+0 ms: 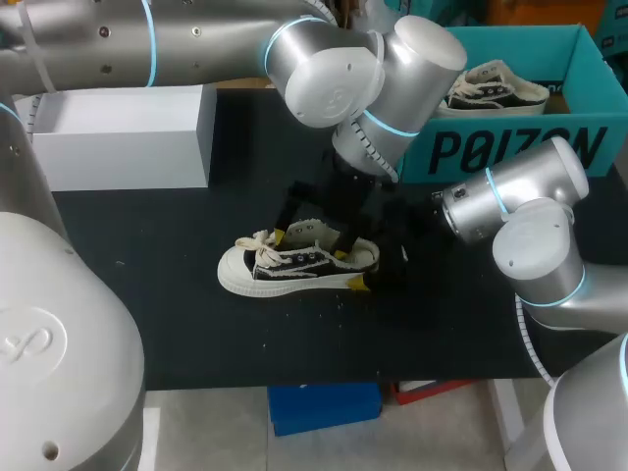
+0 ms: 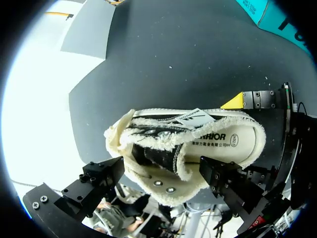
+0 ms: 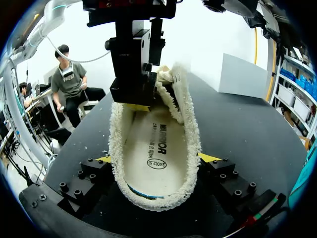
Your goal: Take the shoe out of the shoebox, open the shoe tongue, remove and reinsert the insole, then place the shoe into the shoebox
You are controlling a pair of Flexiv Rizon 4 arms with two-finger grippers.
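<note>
Sneaker (image 1: 294,265) stands upright on black bench (image 1: 147,294), out of teal shoebox (image 1: 510,152). Right gripper (image 3: 157,158): fingers pinch the heel from both sides. Left gripper (image 2: 161,166): fingers spread, one tip in the shoe opening, the other outside by the laces. Insole (image 3: 156,148) in place, with dark print and an oval stamp. The shoebox side bears large dark lettering.
</note>
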